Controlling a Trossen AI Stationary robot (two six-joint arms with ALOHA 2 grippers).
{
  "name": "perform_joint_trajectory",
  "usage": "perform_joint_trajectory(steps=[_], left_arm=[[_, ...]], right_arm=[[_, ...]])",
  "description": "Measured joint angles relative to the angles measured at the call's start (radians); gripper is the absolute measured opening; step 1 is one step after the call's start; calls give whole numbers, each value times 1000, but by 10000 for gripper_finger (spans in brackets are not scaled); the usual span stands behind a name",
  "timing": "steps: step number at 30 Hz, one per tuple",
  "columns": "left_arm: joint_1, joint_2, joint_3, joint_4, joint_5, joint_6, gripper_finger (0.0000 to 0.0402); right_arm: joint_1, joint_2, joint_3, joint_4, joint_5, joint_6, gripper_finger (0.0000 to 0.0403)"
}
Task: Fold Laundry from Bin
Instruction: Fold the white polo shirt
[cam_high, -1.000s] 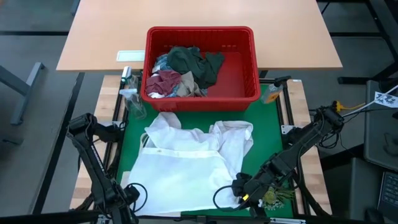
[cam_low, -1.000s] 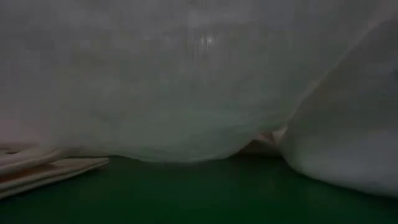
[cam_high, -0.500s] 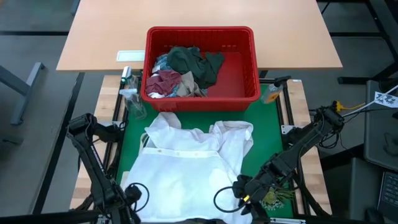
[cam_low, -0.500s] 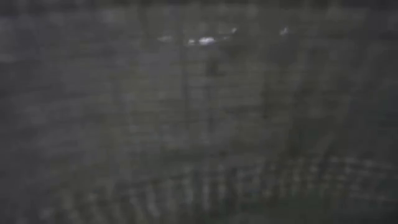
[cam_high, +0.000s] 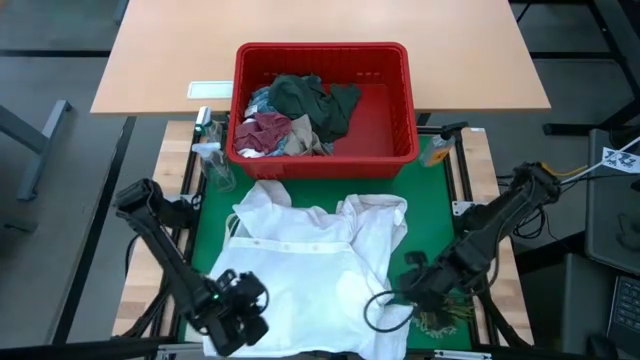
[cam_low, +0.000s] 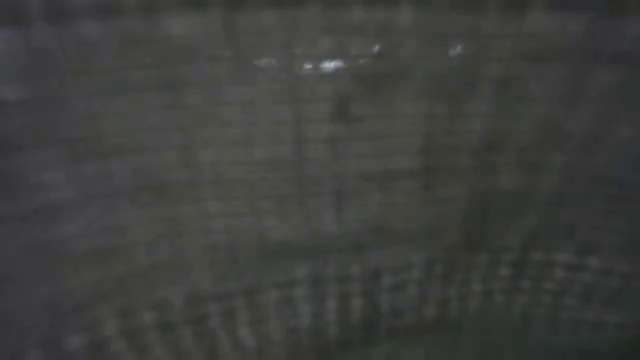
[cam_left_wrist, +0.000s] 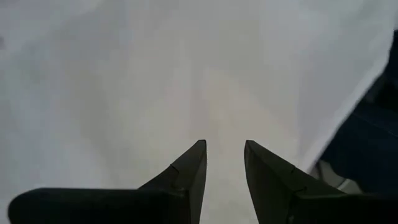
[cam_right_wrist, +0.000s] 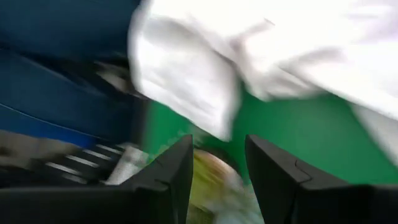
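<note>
A white garment (cam_high: 300, 265) lies spread on the green mat (cam_high: 430, 225), its near edge hanging over the table's front. Woven cloth (cam_low: 320, 200) fills the whole low view. The red bin (cam_high: 325, 165) stands at the far side, holding dark green, maroon and pale laundry (cam_high: 300, 115). My left gripper (cam_high: 240, 305) (cam_left_wrist: 224, 146) is open over the garment's near left part, with nothing between its fingers. My right gripper (cam_high: 402, 292) (cam_right_wrist: 217, 140) is open beside the garment's near right edge (cam_right_wrist: 186, 81), over the mat.
A spray bottle (cam_high: 212, 150) stands left of the bin and a yellow object (cam_high: 436, 150) stands to its right. A small greenish thing (cam_high: 440, 320) lies at the mat's near right corner. A wooden table (cam_high: 150, 60) stands beyond the bin.
The garment's near edge, raised above the mat a second ago, has dropped and now covers the low camera. My left gripper has swung toward the table's right, over the garment. My right gripper has moved toward the right edge, off the cloth.
</note>
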Motion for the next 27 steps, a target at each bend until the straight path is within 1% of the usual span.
perform_joint_trajectory(steps=[1,3,9,13,18,20,23,27], left_arm=[[18,0,0,0,0,33,103],[51,0,0,0,0,99,103],[146,0,0,27,-1,273,103],[193,0,0,74,-1,390,103],[234,38,0,156,1,471,103],[245,69,0,194,6,502,103],[248,112,0,218,13,517,103],[250,169,0,226,41,516,103]], right_arm=[[9,-10,-3,-26,38,-13,145],[16,-30,-34,-26,99,-18,144],[-4,-86,-216,62,189,-7,144],[-50,-138,-386,188,196,-8,144],[-158,-180,-578,444,204,19,144],[-201,-179,-627,539,199,35,144],[-261,-176,-685,630,186,37,144],[-328,-176,-728,698,185,37,144]])
